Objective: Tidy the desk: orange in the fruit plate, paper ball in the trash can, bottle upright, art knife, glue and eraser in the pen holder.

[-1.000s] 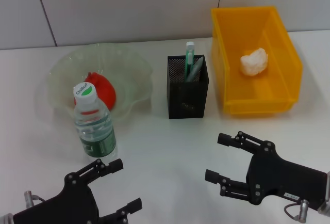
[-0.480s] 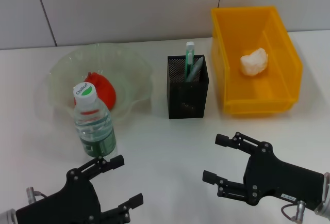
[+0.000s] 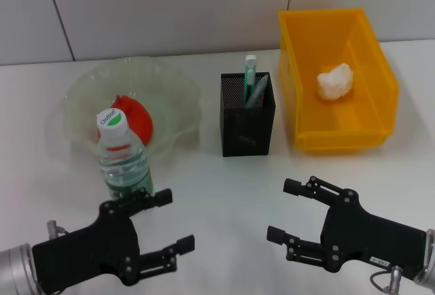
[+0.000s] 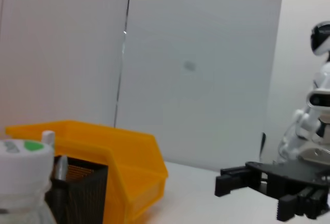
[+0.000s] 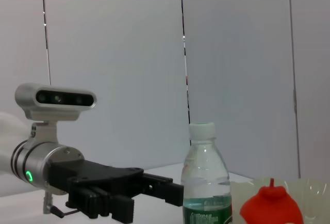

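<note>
The orange (image 3: 134, 122) lies in the pale green fruit plate (image 3: 170, 88). The bottle (image 3: 124, 162) stands upright in front of the plate, and its cap (image 4: 23, 162) shows close in the left wrist view. Standing in the black mesh pen holder (image 3: 247, 128) are the green art knife (image 3: 250, 71) and the grey glue (image 3: 259, 91). The eraser is hidden. The white paper ball (image 3: 336, 81) rests in the yellow trash can (image 3: 380, 84). My left gripper (image 3: 175, 220) is open just in front of the bottle. My right gripper (image 3: 282, 210) is open over the table, in front of the trash can.
A grey wall runs behind the white table. The right wrist view shows the bottle (image 5: 206, 182), the orange (image 5: 270, 209) and the left gripper (image 5: 154, 189) side by side. The left wrist view shows the trash can (image 4: 118, 157) and the right gripper (image 4: 224, 180).
My left gripper has moved forward and a little to the right, closer to the bottle's base. The right gripper has stayed in place.
</note>
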You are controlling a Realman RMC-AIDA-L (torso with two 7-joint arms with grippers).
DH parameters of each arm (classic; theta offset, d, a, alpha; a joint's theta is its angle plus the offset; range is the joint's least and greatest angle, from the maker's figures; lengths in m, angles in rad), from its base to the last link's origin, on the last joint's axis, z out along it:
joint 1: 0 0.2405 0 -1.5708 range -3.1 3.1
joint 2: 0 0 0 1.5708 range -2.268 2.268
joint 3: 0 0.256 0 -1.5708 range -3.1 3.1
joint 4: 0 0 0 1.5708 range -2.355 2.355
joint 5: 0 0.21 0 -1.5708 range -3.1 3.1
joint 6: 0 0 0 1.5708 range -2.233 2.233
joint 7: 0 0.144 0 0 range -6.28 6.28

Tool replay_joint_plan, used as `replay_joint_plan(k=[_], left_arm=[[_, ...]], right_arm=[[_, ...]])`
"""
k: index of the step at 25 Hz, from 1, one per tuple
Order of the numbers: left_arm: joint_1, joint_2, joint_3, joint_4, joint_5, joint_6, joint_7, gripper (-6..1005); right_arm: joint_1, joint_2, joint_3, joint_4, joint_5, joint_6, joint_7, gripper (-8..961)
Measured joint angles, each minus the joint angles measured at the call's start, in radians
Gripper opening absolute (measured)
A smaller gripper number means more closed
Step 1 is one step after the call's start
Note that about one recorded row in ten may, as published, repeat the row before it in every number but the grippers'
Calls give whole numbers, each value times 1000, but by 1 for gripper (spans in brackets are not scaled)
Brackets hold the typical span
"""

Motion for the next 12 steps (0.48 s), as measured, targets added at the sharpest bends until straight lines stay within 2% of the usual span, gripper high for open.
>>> replay_joint_plan(k=[12], left_arm=[[-13,-7,0,11,24,-13,-7,814]], right_arm=[[2,-1,0,-3,0,-1,4,801]])
